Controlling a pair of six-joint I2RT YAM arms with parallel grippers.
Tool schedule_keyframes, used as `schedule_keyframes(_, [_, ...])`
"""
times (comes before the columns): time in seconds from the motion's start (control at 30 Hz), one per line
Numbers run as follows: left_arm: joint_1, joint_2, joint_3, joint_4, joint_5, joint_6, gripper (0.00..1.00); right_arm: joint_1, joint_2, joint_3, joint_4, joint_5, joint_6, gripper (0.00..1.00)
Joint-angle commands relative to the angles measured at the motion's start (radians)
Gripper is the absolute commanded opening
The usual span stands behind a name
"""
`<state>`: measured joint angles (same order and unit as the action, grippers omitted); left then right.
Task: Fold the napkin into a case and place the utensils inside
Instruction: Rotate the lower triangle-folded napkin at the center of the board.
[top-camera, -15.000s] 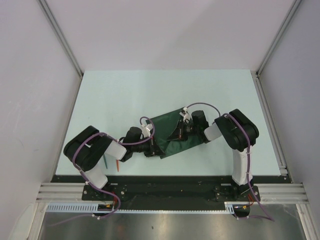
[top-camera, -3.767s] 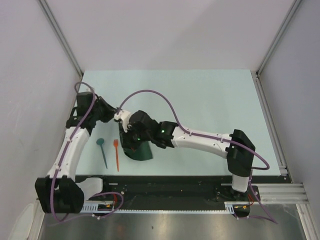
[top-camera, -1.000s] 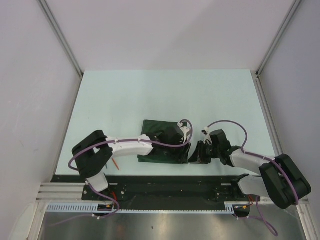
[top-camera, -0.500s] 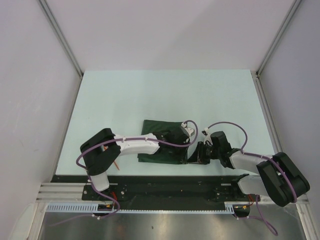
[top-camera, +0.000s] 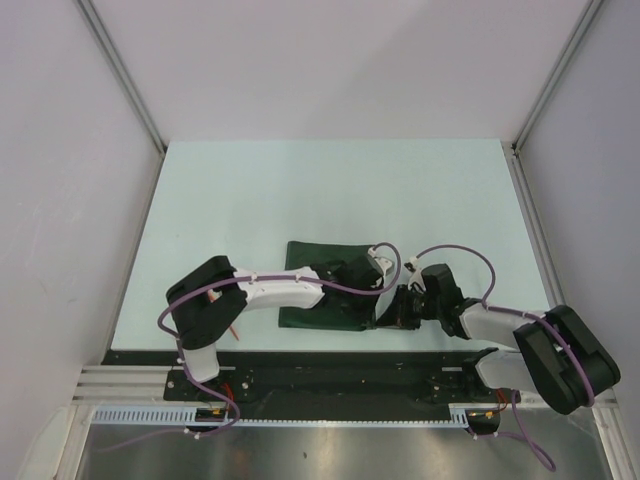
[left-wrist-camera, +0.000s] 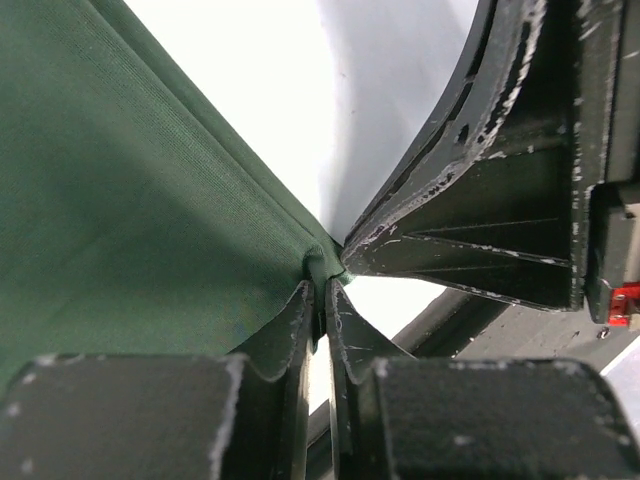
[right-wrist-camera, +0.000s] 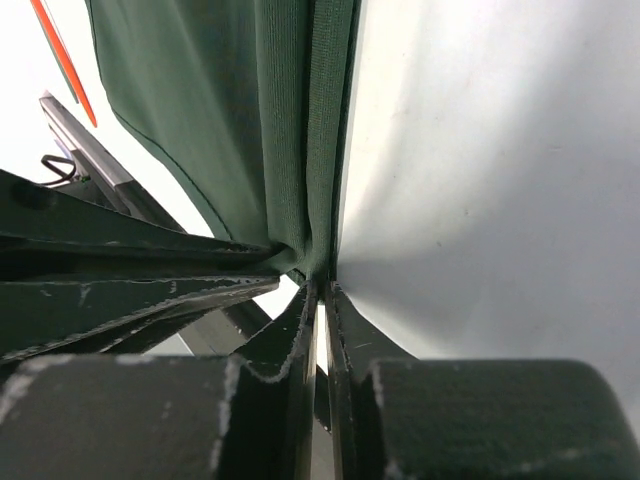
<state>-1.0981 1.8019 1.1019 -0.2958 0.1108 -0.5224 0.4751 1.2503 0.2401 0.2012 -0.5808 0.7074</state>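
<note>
Status: napkin (top-camera: 315, 256) lies on the bench (top-camera: 300, 190) as a folded green rectangle. Both arms meet at its right end, near corner.

Left fingers (left-wrist-camera: 298, 312) are pinched almost fully closed, with a nub of napkin corner between the tips. Right fingers (right-wrist-camera: 345, 316) are closed to a sliver, clamping the doubled edge of the napkin from the opposite side. The two sets of tips sit just beside each other, maybe touching; I can't tell which.

Orange utensil (right-wrist-camera: 62, 62) lies on the bench off the napkin's left end, apart from the cloth. Teal one is partly visible beside the orange one.

My read is that this is a fold step, with the grip just made on the napkin's right end and the case not formed yet.

To do it well:
- lift both grips together at the same height so the layers don't shear
- confirm each pinch holds every layer meant to move, since a thin nub can slip
- separate the tips along the napkin edge before carrying, because crowded tips risk a clash and a bunched corner
- carry low over the napkin and lay the edge parallel to the far edge
- leave one end open for the utensils
- release only once the cloth is flat

Markings: no brand, label or text is readable on the napkin, the bench or the fingers.
</note>
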Motion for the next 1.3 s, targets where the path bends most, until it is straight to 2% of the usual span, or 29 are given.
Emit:
schedule_keyframes(0.0, [-0.016, 0.010, 0.046, 0.004, 0.026, -0.004, 0.18, -0.009, -0.023, -0.010, 0.021, 0.006, 0.007, 0.10])
schedule_keyframes(0.07, [-0.016, 0.016, 0.050, -0.011, 0.015, -0.001, 0.22, -0.009, -0.028, -0.010, 0.011, 0.006, 0.009, 0.11])
schedule_keyframes(0.2, [-0.016, -0.071, 0.033, -0.002, 0.016, 0.007, 0.49, -0.021, -0.060, 0.011, -0.071, 0.022, -0.029, 0.13])
schedule_keyframes(0.3, [-0.006, -0.172, 0.030, 0.003, 0.042, 0.016, 0.62, -0.038, -0.109, 0.039, -0.160, 0.033, -0.068, 0.16])
schedule_keyframes(0.33, [0.000, -0.191, 0.041, 0.000, 0.076, 0.016, 0.63, -0.042, -0.133, 0.048, -0.184, 0.035, -0.081, 0.17])
schedule_keyframes(0.43, [0.021, -0.275, 0.033, -0.005, 0.092, 0.016, 0.62, -0.041, -0.182, 0.114, -0.316, 0.070, -0.131, 0.20])
schedule_keyframes(0.47, [0.030, -0.298, 0.026, -0.014, 0.087, 0.015, 0.59, -0.032, -0.195, 0.137, -0.365, 0.082, -0.144, 0.20])
schedule_keyframes(0.57, [0.099, -0.381, -0.045, -0.008, 0.078, -0.007, 0.49, 0.000, -0.206, 0.203, -0.367, 0.072, -0.129, 0.22])
schedule_keyframes(0.67, [0.252, -0.452, -0.137, 0.000, 0.085, -0.037, 0.45, 0.055, -0.136, 0.255, -0.303, 0.044, -0.102, 0.22])
schedule_keyframes(0.87, [0.475, -0.553, -0.283, 0.035, 0.174, -0.082, 0.45, 0.146, 0.030, 0.249, -0.103, -0.016, -0.026, 0.20])
schedule_keyframes(1.07, [0.564, -0.615, -0.335, 0.020, 0.184, -0.056, 0.45, 0.094, 0.026, 0.141, -0.138, 0.009, -0.081, 0.19])
schedule_keyframes(1.27, [0.632, -0.636, -0.333, 0.001, 0.196, -0.033, 0.46, 0.069, 0.023, 0.146, -0.195, 0.056, -0.132, 0.19])
